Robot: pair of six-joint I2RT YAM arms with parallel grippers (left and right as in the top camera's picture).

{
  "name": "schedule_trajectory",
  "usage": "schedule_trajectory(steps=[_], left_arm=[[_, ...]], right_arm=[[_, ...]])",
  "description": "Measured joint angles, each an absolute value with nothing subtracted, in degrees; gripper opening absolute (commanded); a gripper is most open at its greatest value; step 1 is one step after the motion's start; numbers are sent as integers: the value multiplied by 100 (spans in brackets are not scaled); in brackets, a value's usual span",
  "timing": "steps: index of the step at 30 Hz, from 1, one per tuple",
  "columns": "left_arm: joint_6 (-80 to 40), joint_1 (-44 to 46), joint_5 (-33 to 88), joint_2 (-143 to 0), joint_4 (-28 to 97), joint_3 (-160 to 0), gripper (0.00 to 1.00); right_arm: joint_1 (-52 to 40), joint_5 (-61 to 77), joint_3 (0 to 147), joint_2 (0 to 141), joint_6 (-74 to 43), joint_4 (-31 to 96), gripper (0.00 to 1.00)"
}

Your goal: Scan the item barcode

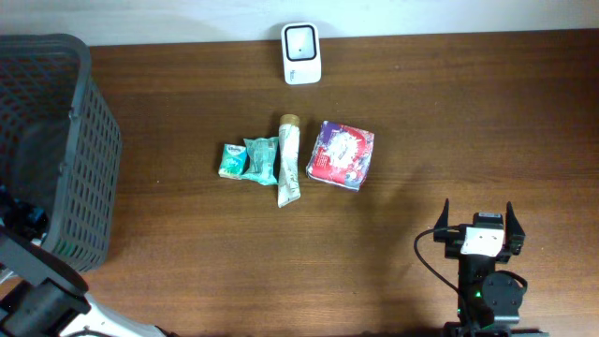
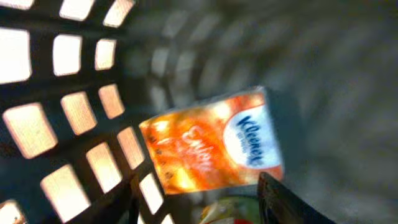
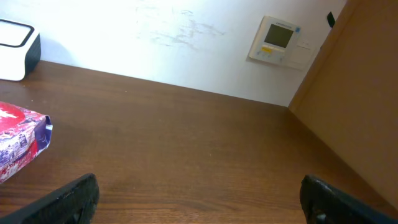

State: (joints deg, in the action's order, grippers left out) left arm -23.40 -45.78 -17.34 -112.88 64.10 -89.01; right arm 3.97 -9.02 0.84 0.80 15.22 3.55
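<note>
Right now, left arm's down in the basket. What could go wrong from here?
1. The left wrist view is blurred and the Kleenex pack lies tilted, mostly above the left fingers; a grip may catch only its lower edge and slip.
2. The basket lattice wall sits close beside the fingers; they may snag it on the lift.
3. Another item shows below the pack; it may get grabbed too.
</note>
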Motion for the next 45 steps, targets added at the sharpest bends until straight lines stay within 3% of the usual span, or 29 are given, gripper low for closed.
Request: schedule_trajectory(steps=[1,2,5,7,11,14,21,22,23,24,31,36,45], left_arm=[[-2359,-4578,-1645,-11288,6335,-8899,79],[-2309,-4578,-1485,-11288,6224,-8897,82],[-2165,-4578,-1201,-11288,6073,-8895,81],[-2121,-4578,-1125,-11288,6010,-8875,67],[-2058,-4578,-1085,-11288,5682,-8646,59],[-2051,-4578,-1085,-11288,5470,-8464,48],[-2038,-4576,-1131,-11349,5374,-8418,45],[-2038,-4578,-1140,-11459,5380,-8418,40],[-2038,-4574,-1184,-11548,5380,-8420,4],[-2016,-4556,-1271,-11574,5411,-8431,0],[-1994,-4550,-1332,-11688,6040,-8772,0],[-1994,-4552,-1153,-11574,7052,-10322,0],[-1999,-4560,1605,-8919,6075,-11236,0]], right_arm=[[397,-902,84,80,1522,355,98],[397,-902,84,80,1522,355,99],[397,-902,84,80,1522,355,98],[397,-902,84,80,1522,355,99],[397,-902,84,80,1522,355,99],[397,-902,84,80,1525,355,98],[397,-902,84,80,1522,355,99],[397,-902,84,80,1522,355,98],[397,-902,84,80,1525,355,99],[397,-902,84,80,1520,355,99],[397,-904,84,80,1522,355,99],[397,-904,84,80,1522,355,99],[397,-902,84,80,1522,355,98]])
